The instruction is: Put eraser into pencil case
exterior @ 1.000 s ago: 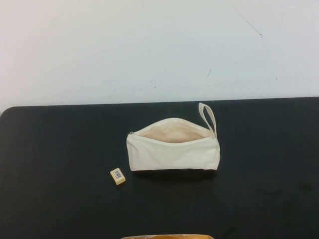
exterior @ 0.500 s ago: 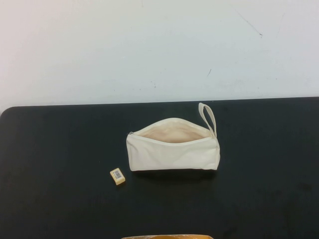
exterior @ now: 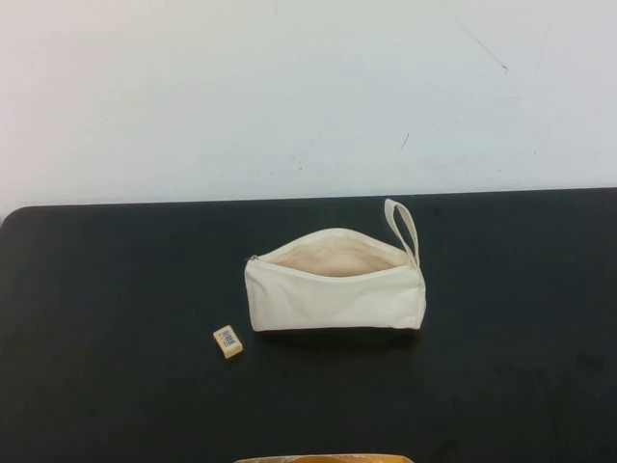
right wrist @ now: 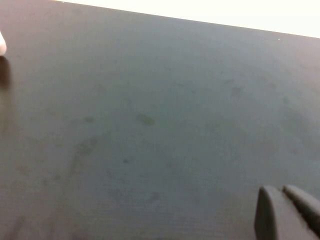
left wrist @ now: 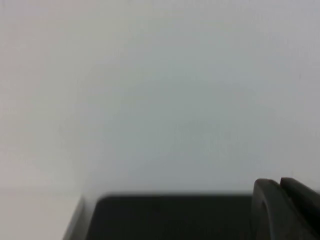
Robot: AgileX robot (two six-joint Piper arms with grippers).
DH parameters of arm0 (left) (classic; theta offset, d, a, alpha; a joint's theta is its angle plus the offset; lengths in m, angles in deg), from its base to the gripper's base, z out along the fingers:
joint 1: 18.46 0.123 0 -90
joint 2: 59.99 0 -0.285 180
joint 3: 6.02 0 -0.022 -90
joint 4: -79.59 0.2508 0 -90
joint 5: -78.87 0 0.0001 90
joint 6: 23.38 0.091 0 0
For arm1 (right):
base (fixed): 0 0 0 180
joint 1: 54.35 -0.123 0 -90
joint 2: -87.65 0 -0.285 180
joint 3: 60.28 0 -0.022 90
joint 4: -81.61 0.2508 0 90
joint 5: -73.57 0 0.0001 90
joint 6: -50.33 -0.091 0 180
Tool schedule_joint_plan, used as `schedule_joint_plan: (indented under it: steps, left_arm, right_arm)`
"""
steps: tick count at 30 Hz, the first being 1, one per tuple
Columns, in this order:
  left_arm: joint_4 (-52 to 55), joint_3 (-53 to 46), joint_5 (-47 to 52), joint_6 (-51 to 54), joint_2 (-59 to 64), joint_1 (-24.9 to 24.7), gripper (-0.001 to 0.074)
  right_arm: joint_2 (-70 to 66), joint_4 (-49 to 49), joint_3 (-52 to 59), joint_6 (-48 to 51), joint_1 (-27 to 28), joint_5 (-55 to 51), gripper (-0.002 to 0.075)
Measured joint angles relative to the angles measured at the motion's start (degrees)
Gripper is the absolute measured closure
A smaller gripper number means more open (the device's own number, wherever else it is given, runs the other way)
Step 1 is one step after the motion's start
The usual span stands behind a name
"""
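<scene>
The eraser point(exterior: 228, 341), a tiny tan block with a white barcode label, lies on the black table just left of and in front of the pencil case. The pencil case point(exterior: 335, 294) is a cream-white pouch, unzipped, its beige lining showing, its wrist loop point(exterior: 402, 227) at its right end. Neither gripper shows in the high view. My left gripper point(left wrist: 279, 187) is shut and empty, facing the wall beyond the table's far edge. My right gripper point(right wrist: 281, 192) is shut and empty over bare black table.
The black table point(exterior: 116, 289) meets a white wall at the back. A tan-orange object point(exterior: 323, 459) peeks in at the front edge. A white sliver point(right wrist: 2, 45) shows at the edge of the right wrist view.
</scene>
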Motion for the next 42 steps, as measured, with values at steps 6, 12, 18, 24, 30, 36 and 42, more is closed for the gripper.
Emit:
schedule_joint_plan:
  steps: [6,12,18,24,30,36,42]
  left_arm:
    - [0.0,8.31,11.49,0.08,10.69,0.0,0.0736]
    - [-8.4,7.28,16.04,4.1,20.06,0.0,0.0736]
    - [-23.87,8.32,24.12,19.72,33.17,0.0,0.0736]
    - [-35.07,15.03,28.04,32.28,46.24,0.0,0.0736]
    - [-42.18,27.35,33.66,40.62,59.34,-0.38,0.0736]
    - [-29.32,38.18,39.93,35.25,71.65,-5.83,0.0736]
    - [-19.9,40.26,35.94,38.76,78.59,-11.67,0.0736]
  right_arm:
    - [0.0,0.0,0.0,-0.12,0.0,0.0,0.0727]
    - [0.0,0.0,0.0,-0.12,0.0,0.0,0.0727]
    - [0.0,0.0,0.0,-0.12,0.0,0.0,0.0727]
    - [0.0,0.0,0.0,-0.12,0.0,0.0,0.0727]
    - [0.0,0.0,0.0,-0.12,0.0,0.0,0.0727]
    - [0.0,0.0,0.0,-0.12,0.0,0.0,0.0727]
    - [0.0,0.0,0.0,-0.12,0.0,0.0,0.0727]
